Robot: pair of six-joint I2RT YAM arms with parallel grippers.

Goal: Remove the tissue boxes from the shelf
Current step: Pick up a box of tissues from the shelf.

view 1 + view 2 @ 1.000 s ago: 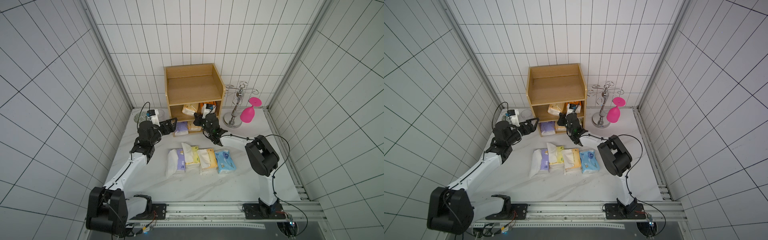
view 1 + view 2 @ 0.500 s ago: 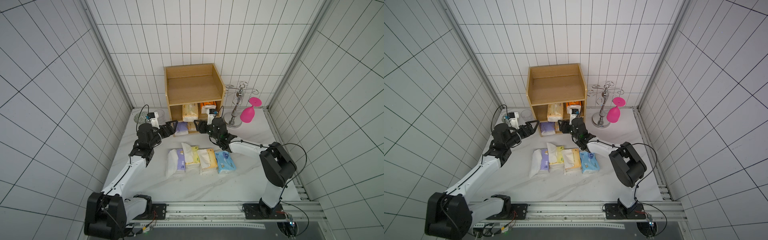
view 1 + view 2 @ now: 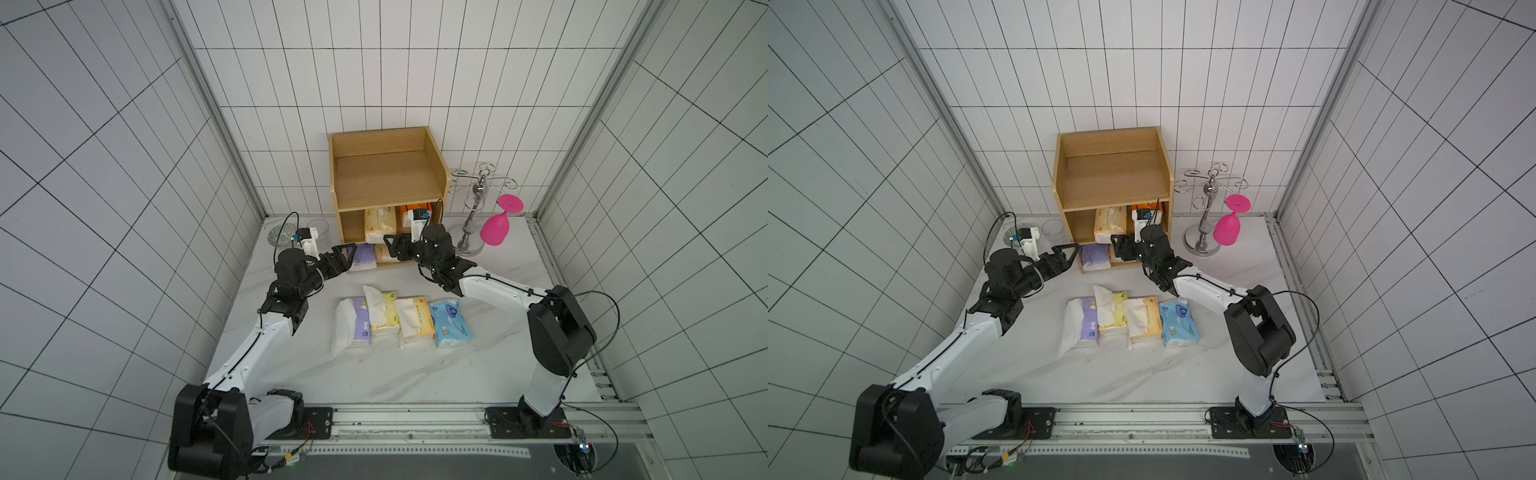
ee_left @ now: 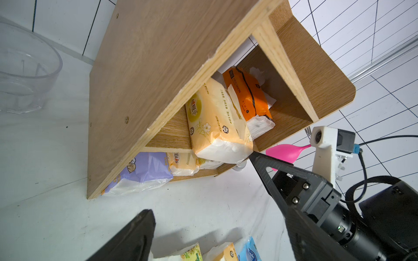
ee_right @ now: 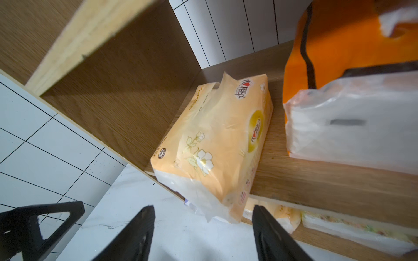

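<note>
R gripper is up at the front of the shelf, mid tier. Its jaws are spread wide w/ nothing in them. In your right wrist view the pale orange pack lies straight ahead. Its near end overhangs the tier's front edge & lines up btwn the two fingers. Can't tell if either tip touches it. Right of it on the same tier is the bright orange pack, w/ white tissue poking out.

Your L gripper is wide open too & empty. It sits just left of the shelf's bottom tier, tips near the purple pack lying there. Right of that pack is a pale pack, and further right a patterned pack.

On the table, near side of the shelf, you have 4 packs in a row, side by side. Left to right: loose purple pack, yellow pack, loose pale orange pack, blue pack. White tissue sticks out of the first three.

Right of the shelf is a silver cup stand w/ a pink glass hanging upside down. On the left by the far wall are a clear cup & a small patterned dish.
</note>
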